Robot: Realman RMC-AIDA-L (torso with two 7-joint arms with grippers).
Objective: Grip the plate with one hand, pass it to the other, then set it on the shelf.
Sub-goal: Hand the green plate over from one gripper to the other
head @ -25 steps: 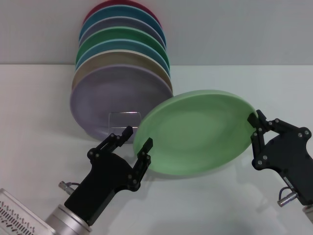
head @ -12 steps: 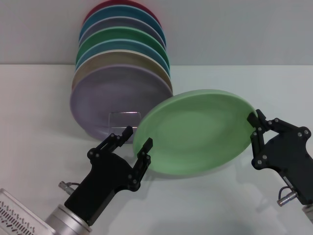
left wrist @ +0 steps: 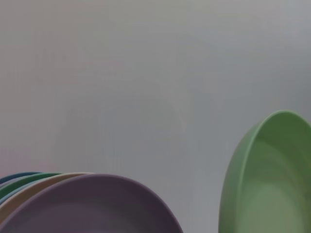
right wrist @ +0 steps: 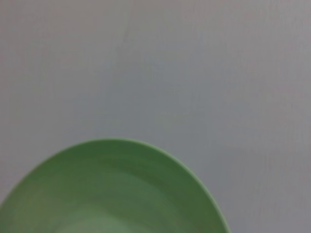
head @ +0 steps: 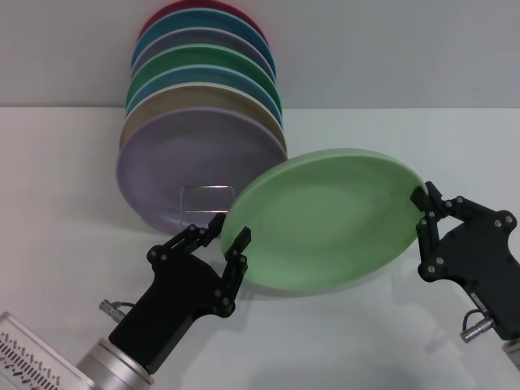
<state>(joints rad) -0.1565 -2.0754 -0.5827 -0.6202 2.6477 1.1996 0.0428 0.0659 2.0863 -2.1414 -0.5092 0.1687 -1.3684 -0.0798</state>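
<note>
Plate (head: 325, 218): tilted above the table, right of the racked plates (head: 199, 154).
Right gripper (head: 423, 210): pinched its right rim.
Left gripper (head: 229, 231): fingers spread at its left rim.

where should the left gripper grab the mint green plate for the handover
On the plate's near left rim, coming from the robot's left. The right gripper pinches the opposite edge, the plate is tilted, and the left gripper is open at that thin rim.

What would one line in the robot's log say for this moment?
phase: handover | right gripper: shut on plate rim | left gripper: open, straddling opposite rim | shelf: seven plates
</note>
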